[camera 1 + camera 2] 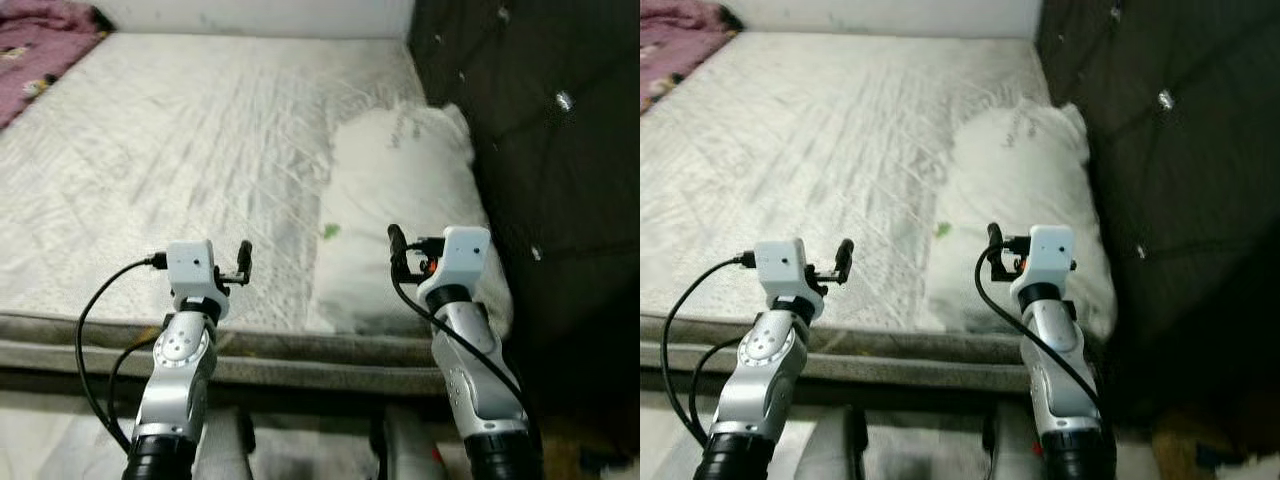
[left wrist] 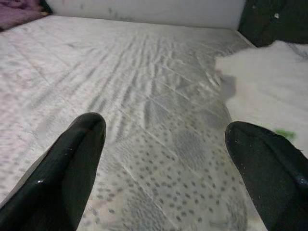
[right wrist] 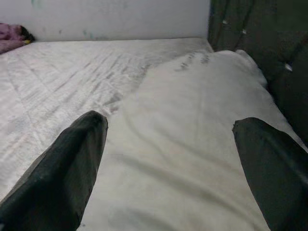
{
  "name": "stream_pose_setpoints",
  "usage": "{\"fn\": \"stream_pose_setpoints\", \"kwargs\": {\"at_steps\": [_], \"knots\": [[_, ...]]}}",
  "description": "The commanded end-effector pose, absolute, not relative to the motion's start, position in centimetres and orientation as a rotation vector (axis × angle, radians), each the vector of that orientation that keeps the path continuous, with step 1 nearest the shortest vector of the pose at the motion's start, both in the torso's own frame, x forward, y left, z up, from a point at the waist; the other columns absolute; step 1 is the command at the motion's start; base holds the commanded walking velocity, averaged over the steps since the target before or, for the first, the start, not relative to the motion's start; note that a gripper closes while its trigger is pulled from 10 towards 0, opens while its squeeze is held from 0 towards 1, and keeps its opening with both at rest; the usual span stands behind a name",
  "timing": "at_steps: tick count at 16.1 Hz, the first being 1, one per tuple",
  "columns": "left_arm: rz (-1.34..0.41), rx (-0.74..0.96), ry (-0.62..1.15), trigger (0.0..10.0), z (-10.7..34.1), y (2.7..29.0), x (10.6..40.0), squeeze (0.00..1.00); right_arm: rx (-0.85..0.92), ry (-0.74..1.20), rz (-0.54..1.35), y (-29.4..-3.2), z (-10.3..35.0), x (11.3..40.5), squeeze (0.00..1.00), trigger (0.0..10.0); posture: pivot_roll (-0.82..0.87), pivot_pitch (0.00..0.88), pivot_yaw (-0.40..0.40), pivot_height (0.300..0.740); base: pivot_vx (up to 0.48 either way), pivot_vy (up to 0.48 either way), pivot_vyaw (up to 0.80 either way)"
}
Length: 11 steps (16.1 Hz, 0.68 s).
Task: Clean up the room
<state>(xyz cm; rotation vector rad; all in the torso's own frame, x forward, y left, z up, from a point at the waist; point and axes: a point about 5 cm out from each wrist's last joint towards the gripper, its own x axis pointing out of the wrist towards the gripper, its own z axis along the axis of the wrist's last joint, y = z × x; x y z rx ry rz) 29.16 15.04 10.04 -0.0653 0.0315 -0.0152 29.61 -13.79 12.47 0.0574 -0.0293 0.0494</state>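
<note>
Purple blanket bunched at bed's far left corner, not yet tidied; left end effector and right end effector, both released, hover over near edge; pillow lies against headboard

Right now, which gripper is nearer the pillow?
Right. The right gripper hangs open over the pillow at its near end; the left gripper, also open, is over bare mattress beside it.
</note>
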Motion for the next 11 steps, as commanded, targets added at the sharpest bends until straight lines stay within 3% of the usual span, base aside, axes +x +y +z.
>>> {"fn": "stream_pose_setpoints", "kwargs": {"at_steps": [1,5,11], "knots": [[0.019,-0.045,0.039,10.0,10.09,15.16,29.23,0.0,0.061,-0.04,0.038,-13.97,12.79,29.8,0.0,10.0,0.0,0.0,0.011,0.693,0.0,0.0,0.0],[0.048,-0.025,0.03,10.0,10.08,15.68,29.39,0.0,0.058,-0.035,0.025,-14.13,12.66,29.75,0.0,10.0,0.0,0.0,0.011,0.738,0.0,0.0,0.0],[0.057,-0.052,0.05,10.0,9.87,15.68,29.41,0.0,0.047,-0.019,0.003,-14.53,12.33,29.69,0.0,10.0,0.0,0.0,0.011,0.74,0.0,0.0,0.0]]}}
